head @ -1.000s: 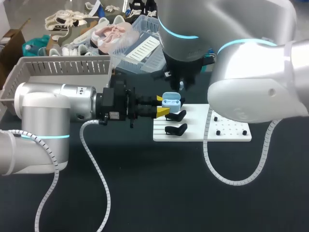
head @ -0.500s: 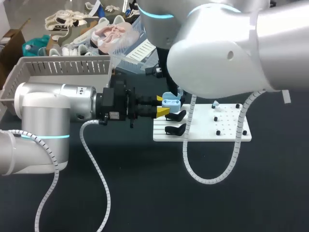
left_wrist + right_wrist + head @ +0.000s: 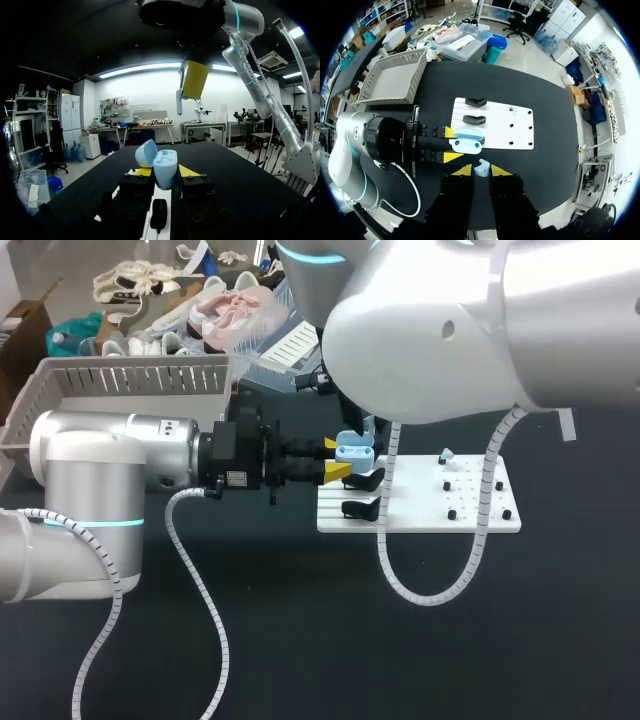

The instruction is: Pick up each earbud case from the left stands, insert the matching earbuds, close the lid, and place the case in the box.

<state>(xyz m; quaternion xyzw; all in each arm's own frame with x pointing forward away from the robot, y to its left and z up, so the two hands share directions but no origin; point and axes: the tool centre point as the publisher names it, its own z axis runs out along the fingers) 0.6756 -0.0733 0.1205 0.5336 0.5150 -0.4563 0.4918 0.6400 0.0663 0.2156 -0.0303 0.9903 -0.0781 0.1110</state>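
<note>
A light blue earbud case (image 3: pixel 356 450) with its lid up is held level by my left gripper (image 3: pixel 338 460), just above the black stands (image 3: pixel 366 480) at the left end of the white board (image 3: pixel 470 520). In the left wrist view the case (image 3: pixel 165 169) sits between the yellow fingertips (image 3: pixel 188 171). My right arm (image 3: pixel 450 330) hangs over it. My right gripper (image 3: pixel 481 171) is shut on a pale blue earbud (image 3: pixel 481 167), directly above the open case (image 3: pixel 467 140). From the left wrist view that earbud (image 3: pixel 178 101) shows beside a yellow tip, high over the case.
A grey slotted basket (image 3: pixel 120 375) stands at the back left, behind my left arm. The white board (image 3: pixel 520 127) carries two black stands (image 3: pixel 475 119), several black pegs and one small pale earbud (image 3: pixel 447 455). Bare dark tabletop lies in front.
My right arm has swung left across the view, and its body now hides part of its gripper from the head camera. The left gripper and the case have stayed put.
</note>
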